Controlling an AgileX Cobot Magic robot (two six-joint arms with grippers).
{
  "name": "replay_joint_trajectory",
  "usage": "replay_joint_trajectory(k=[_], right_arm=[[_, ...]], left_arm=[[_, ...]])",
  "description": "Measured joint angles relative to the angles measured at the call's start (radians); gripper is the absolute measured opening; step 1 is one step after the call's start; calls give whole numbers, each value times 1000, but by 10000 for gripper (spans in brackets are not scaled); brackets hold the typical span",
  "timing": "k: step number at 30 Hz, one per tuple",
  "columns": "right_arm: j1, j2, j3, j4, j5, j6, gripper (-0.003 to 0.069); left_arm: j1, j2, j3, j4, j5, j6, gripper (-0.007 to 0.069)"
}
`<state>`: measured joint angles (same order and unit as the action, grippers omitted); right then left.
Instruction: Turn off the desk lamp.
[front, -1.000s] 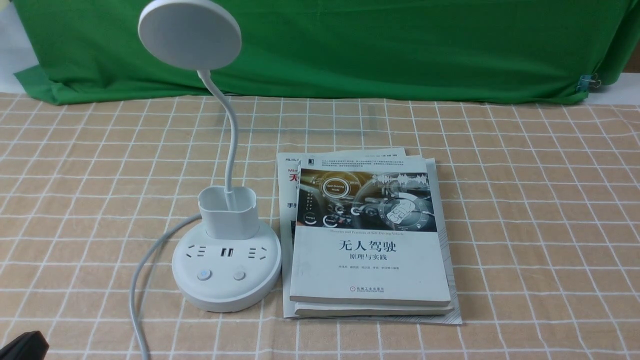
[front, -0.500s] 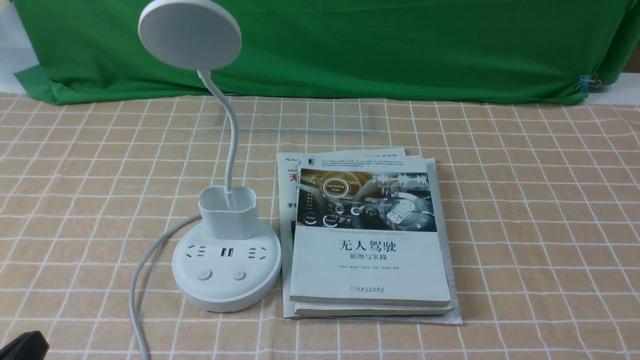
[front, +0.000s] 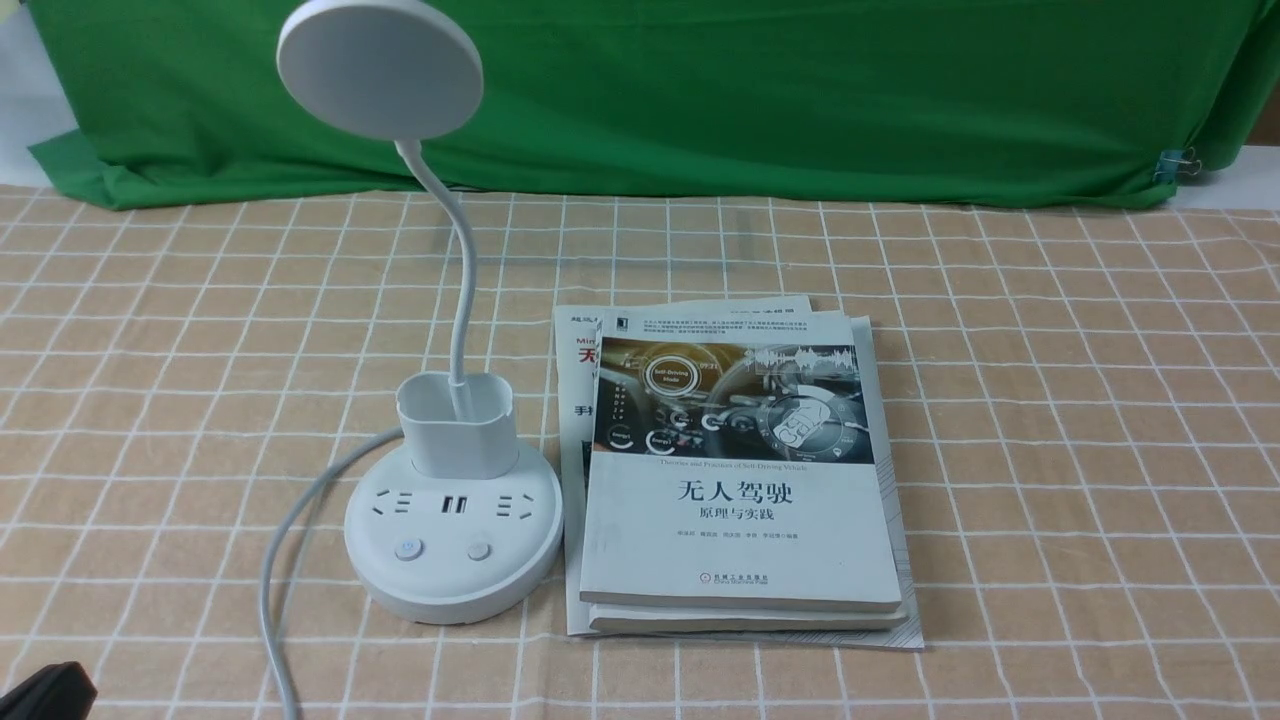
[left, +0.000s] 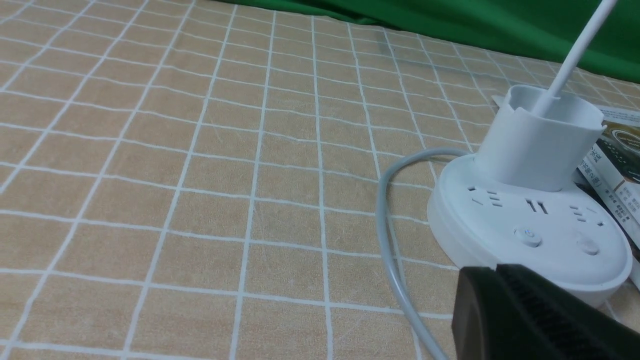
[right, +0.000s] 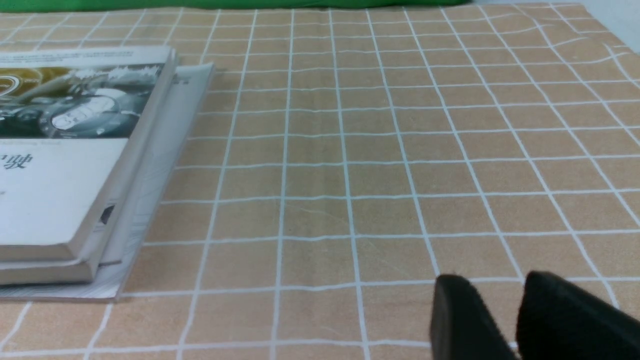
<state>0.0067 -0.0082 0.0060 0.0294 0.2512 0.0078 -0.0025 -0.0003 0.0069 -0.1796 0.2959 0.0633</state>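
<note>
We see a white lamp (front: 452, 540), a tan cloth (front: 1050, 420) with a white grid, a green backdrop (front: 800, 90), and white-covered books (front: 740, 540).

From my station I see the counter (front: 1050, 400) covered by a tan cloth with a white grid, lightly wrinkled toward its far right. A green cloth backdrop (front: 750, 100) hangs along the far edge, clipped at the right by a binder clip (front: 1178, 163). Pale wall (front: 25, 90) shows at far left. Light is even and soft.
</note>
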Motion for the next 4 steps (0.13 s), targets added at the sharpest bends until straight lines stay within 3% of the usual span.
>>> replay_joint_trajectory(k=[4], right_arm=[[0, 0, 0, 0, 0, 0, 243]], left_arm=[[0, 0, 0, 0, 0, 0, -2]])
